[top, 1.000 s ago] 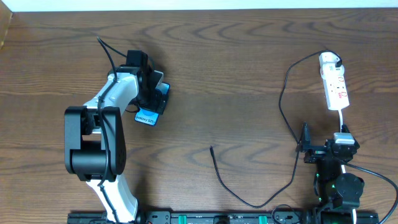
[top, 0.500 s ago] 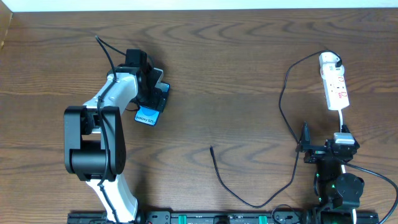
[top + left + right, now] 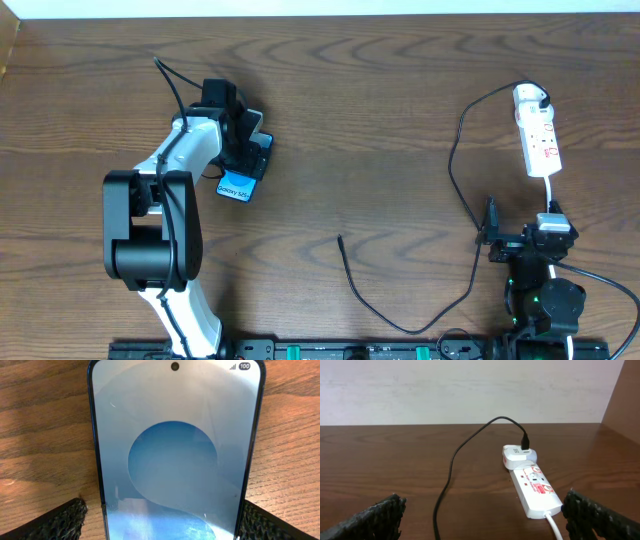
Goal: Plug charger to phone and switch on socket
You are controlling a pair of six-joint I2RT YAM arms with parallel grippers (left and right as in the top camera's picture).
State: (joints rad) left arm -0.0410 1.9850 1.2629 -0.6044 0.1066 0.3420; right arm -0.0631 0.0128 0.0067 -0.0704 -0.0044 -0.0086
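The left gripper [image 3: 243,150] straddles the phone [image 3: 175,460], jaws parted just wider than it, with a sliver of table [image 3: 45,435] showing on one side. The phone's long axis runs along the fingers, and its port end is cut off. The charger [image 3: 341,240] tip lies well off toward the right gripper [image 3: 482,517], which gapes wide before the socket [image 3: 532,487] — roughly between both arms.

The slim blue-screened black-edged smartphone [image 3: 237,184] lies on the brown wooden worktop [image 3: 400,100], left of centre, between my left gripper [image 3: 248,160] fingers. The narrow white plastic power strip [image 3: 538,140] lies by the far right corner. Its long thin black cable [image 3: 455,170] loops toward the near edge. My right gripper [image 3: 521,222] sits just before the strip.
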